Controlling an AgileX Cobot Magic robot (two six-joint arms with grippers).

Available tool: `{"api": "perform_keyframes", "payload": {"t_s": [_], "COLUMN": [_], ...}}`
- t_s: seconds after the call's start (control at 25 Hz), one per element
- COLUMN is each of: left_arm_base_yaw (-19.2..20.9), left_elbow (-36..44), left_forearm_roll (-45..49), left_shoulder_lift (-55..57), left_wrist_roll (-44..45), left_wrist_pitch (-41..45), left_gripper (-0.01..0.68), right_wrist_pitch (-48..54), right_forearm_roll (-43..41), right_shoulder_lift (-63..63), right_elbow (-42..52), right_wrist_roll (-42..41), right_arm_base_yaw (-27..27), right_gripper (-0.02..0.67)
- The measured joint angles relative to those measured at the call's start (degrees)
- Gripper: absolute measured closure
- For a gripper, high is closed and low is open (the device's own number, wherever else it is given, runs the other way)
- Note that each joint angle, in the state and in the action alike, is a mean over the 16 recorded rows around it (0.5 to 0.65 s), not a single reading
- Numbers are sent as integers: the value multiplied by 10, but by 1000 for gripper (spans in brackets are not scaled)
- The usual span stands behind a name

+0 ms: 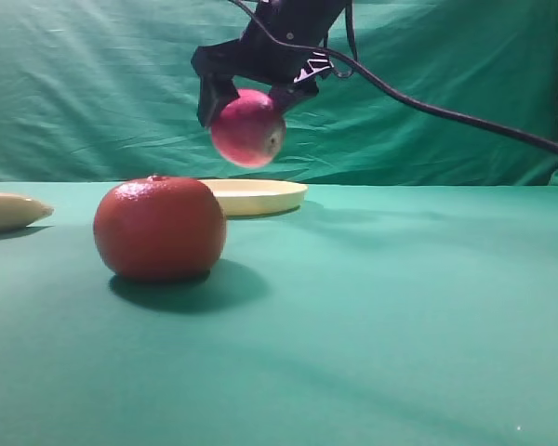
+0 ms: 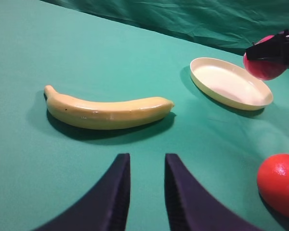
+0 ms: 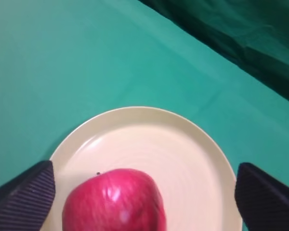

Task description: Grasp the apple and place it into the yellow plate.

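Observation:
The magenta-red apple [image 1: 248, 130] is in the air just under my right gripper [image 1: 247, 104], above the far pale yellow plate [image 1: 260, 195]. In the right wrist view the apple [image 3: 113, 202] shows over the plate [image 3: 149, 139], and both ribbed fingers [image 3: 29, 192] stand wide apart with a gap on each side of it, so the right gripper [image 3: 142, 192] is open. The left wrist view has the apple [image 2: 264, 70] beside the plate [image 2: 231, 84]. My left gripper [image 2: 147, 163] hovers low over the cloth with a narrow gap between its fingers and nothing in it.
A large orange-red tangerine [image 1: 160, 228] sits in front of the plate, also at the right edge of the left wrist view [image 2: 279, 183]. A pale banana [image 2: 108, 111] lies to the left [image 1: 9, 211]. A green cloth covers the table and backdrop.

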Motion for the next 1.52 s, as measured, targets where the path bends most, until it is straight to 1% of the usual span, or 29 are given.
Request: {"api": "perform_keyframes", "payload": {"t_s": [0.08,0.16,0.4,0.48,0.56,0.64,0.76,0.88,1.32,1.52], "left_arm_base_yaw": [0,0,0,0,0,0,0,0,0,0], "left_elbow": [0,0,0,0,0,0,0,0,0,0], "left_forearm_roll": [0,0,0,0,0,0,0,0,0,0], "left_shoulder_lift": [0,0,0,0,0,0,0,0,0,0], "left_wrist_roll": [0,0,0,0,0,0,0,0,0,0], "left_wrist_pitch": [0,0,0,0,0,0,0,0,0,0], "left_gripper": [516,516,516,516,516,516,516,516,516,516], "right_wrist_pitch": [27,59,168,205,236,259,273,267,167,150], "right_forearm_roll": [-12,-25,-70,-82,-93,-100,-108,-109,-84,-79], "right_shoulder_lift": [-18,-40,-118,-146,-174,-204,-254,-311,-556,-660], "right_elbow": [-6,-10,-15,-13,-7,7,41,94,376,472], "right_wrist_roll": [0,3,42,61,80,101,131,151,165,165], "right_arm_base_yaw": [0,0,0,0,0,0,0,0,0,0], "right_gripper": [120,193,444,517,578,620,646,649,649,649]}}
